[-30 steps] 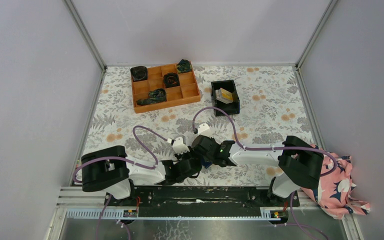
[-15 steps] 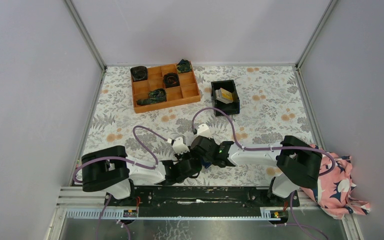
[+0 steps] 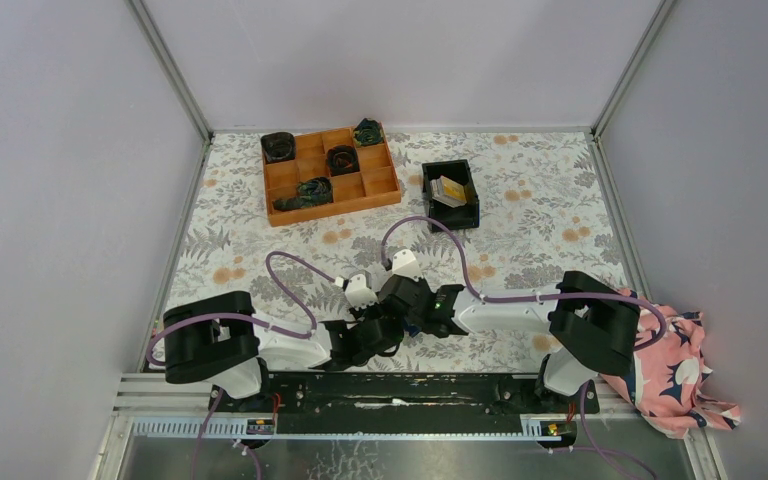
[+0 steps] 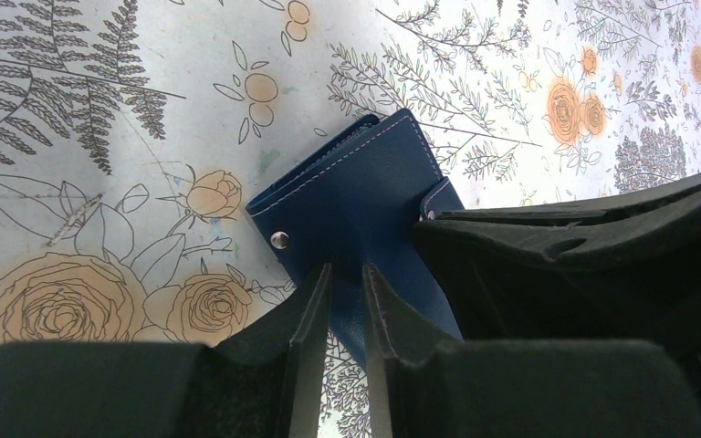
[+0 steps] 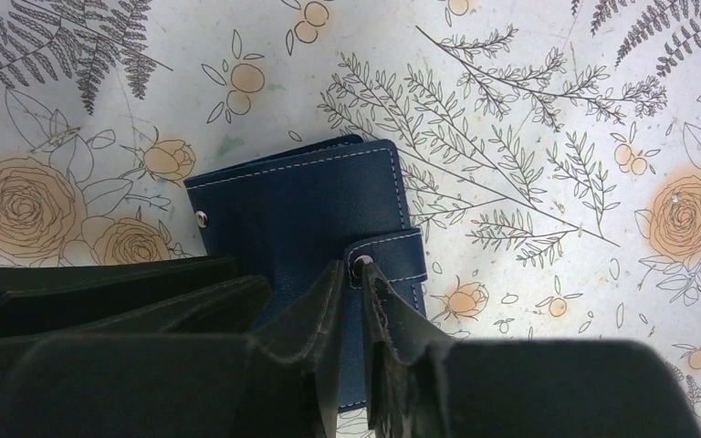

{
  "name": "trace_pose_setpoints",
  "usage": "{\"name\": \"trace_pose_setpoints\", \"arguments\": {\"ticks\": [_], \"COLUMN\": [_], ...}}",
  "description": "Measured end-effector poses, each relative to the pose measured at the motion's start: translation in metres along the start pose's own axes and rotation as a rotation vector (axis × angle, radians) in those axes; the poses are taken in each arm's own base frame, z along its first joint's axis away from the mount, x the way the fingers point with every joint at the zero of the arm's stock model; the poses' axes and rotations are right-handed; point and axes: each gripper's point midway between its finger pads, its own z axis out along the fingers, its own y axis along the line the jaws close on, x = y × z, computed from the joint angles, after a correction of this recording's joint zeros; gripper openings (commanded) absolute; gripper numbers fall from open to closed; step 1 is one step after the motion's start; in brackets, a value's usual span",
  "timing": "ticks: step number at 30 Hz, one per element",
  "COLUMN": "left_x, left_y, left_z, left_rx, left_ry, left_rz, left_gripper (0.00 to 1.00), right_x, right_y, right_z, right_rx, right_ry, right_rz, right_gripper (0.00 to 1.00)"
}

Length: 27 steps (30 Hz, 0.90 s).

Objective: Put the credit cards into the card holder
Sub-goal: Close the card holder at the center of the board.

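The card holder (image 4: 356,196), a dark navy folding wallet, lies closed on the floral tablecloth near the front middle. My left gripper (image 4: 345,274) is slightly open on top of it, beside the snap stud. My right gripper (image 5: 354,271) is shut on the wallet's snap tab (image 5: 397,251). In the top view both grippers, left (image 3: 390,325) and right (image 3: 412,312), meet over the wallet and hide most of it. The credit cards (image 3: 448,189), yellow and grey, lie stacked in the black bin (image 3: 473,208) at the back.
An orange compartment tray (image 3: 382,188) holding dark coiled items stands at the back left of the bin. A pink floral cloth (image 3: 675,370) hangs at the table's near right corner. Purple cables loop above both arms.
The right arm has shifted slightly to the left, toward the left gripper. Both grippers on the wallet are unchanged.
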Motion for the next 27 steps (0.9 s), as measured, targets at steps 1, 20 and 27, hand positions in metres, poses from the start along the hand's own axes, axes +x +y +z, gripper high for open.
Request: {"name": "trace_pose_setpoints", "arguments": {"ticks": [1,20,27], "left_x": [0.0000,0.0016,0.0022], "left_y": [0.0000,-0.0034,-0.0061], "left_z": [0.0000,0.0032,0.0046], "left_rx": [0.000,0.011,0.014], "left_ry": [0.000,-0.005,-0.006], "left_rz": [0.000,-0.012,-0.016], "left_gripper": [0.26,0.26,0.26], "right_x": [0.0000,0.0044,0.0073], "right_y": [0.0002,-0.0053,-0.0073], "right_z": [-0.0001,-0.0058,-0.0085], "right_rx": [0.001,0.023,0.022], "right_ry": [-0.001,-0.031,-0.030], "right_rz": [0.004,0.040,0.039], "right_gripper": [0.18,0.14,0.14]}}
